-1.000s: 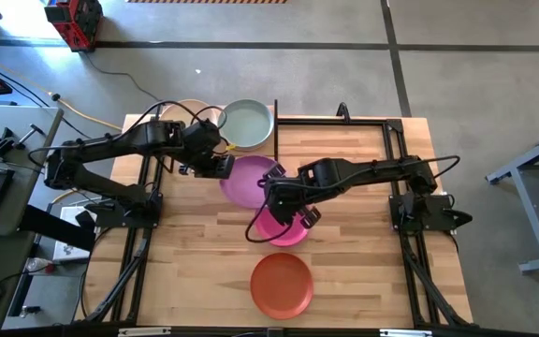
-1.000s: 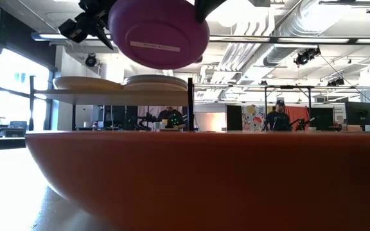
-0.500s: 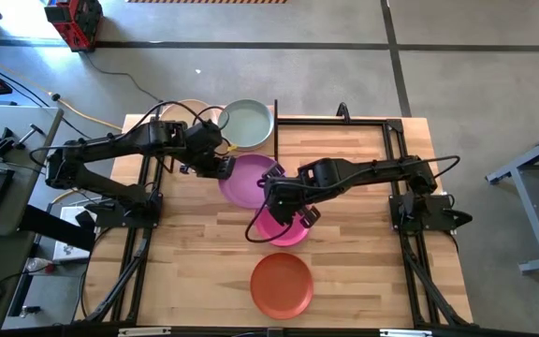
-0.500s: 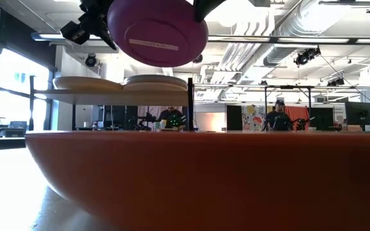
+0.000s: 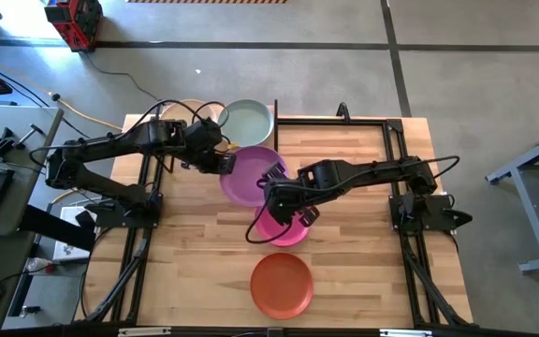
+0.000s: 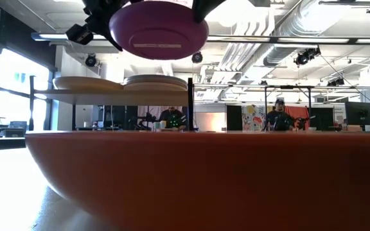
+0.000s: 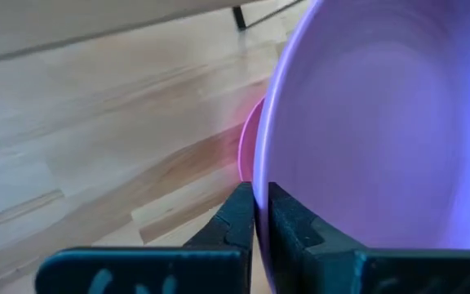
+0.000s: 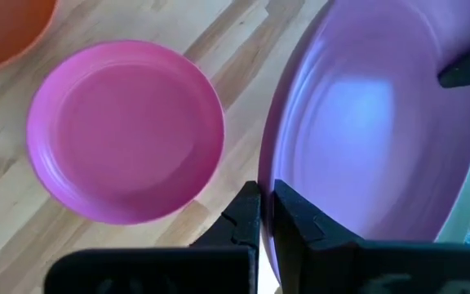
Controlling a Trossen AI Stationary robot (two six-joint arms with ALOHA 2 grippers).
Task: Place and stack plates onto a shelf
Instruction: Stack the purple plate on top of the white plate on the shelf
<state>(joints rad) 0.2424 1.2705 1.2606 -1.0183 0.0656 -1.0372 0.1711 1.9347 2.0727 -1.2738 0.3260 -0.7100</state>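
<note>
A purple plate (image 5: 251,175) hangs above the table, between my left gripper (image 5: 227,162) and my right gripper (image 5: 272,181), both shut on its rim. In the low view the purple plate (image 6: 158,29) shows bottom side down, higher than the shelf (image 6: 108,96). A pale green plate (image 5: 248,122) and a cream plate (image 5: 193,110) rest on the shelf at the far left. On the table below lies a magenta plate (image 5: 285,227), and nearer the front edge an orange plate (image 5: 282,284). My left gripper pinches the purple plate's rim (image 7: 261,175) on its left side, one finger inside the plate and one outside. The fingers come from the table's left. The plate is lifted clear and about level. My right gripper pinches the purple plate's rim (image 8: 265,175) on its right near side, one finger inside and one outside. The fingers come from the table's right. The plate hangs clear above the magenta plate (image 8: 125,131).
A black metal frame (image 5: 344,120) runs along the table's far and side edges. The shelf's black post (image 6: 190,106) stands at its right end. The orange plate (image 6: 211,173) fills the foreground of the low view. People show in the room behind.
My left gripper has moved a little toward the purple plate and shut on its rim. The plate, tilted a second ago, has come about level and sits slightly higher. My right gripper has kept its hold.
</note>
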